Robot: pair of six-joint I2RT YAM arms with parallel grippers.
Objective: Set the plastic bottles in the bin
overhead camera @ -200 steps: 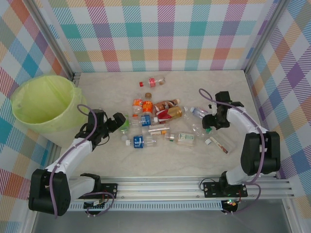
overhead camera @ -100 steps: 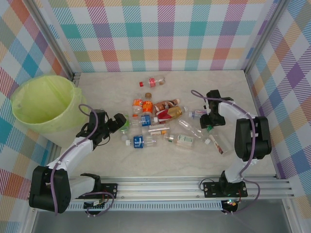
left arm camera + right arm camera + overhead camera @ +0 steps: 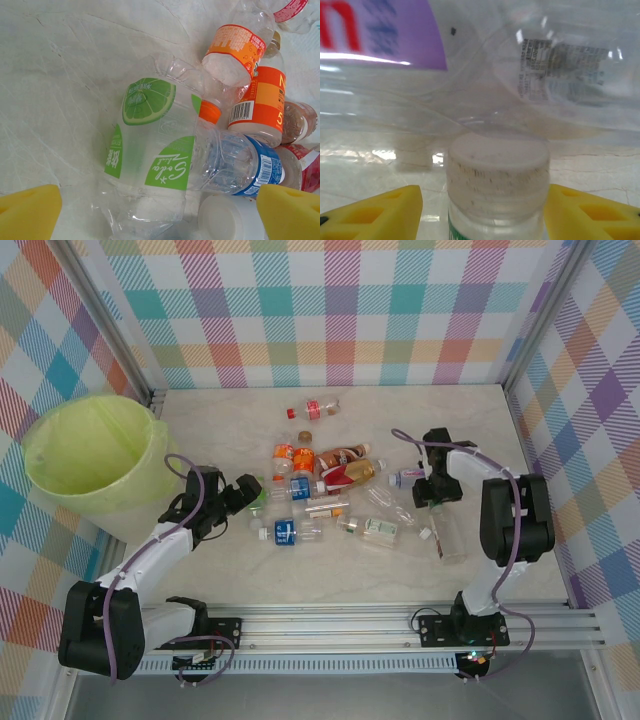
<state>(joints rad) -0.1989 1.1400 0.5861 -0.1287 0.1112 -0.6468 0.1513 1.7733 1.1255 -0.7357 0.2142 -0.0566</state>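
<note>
The bin (image 3: 90, 465) stood at the counter's (image 3: 450, 420) left edge, with the plastic bottles (image 3: 345, 472) heaped mid-counter. The left tool (image 3: 160, 215) gaped over a lime-labelled bottle (image 3: 150, 150). The right tool (image 3: 484, 215), fingers apart, flanked a white cap (image 3: 497, 167) crowded by a purple-labelled bottle (image 3: 380, 35).

Compare against one second ago. Note the right arm (image 3: 512, 520) folded tighter, with the elbow drawn left and back from the right side of the worktop (image 3: 220, 430). Note the right gripper (image 3: 432, 490) shifted slightly left, closer to the heap of plastic bottles (image 3: 320, 485). Note the clear bottle (image 3: 447, 536) just in front of the jaws, swung from a diagonal lie to nearly front-to-back and now closer under the arm.
</note>
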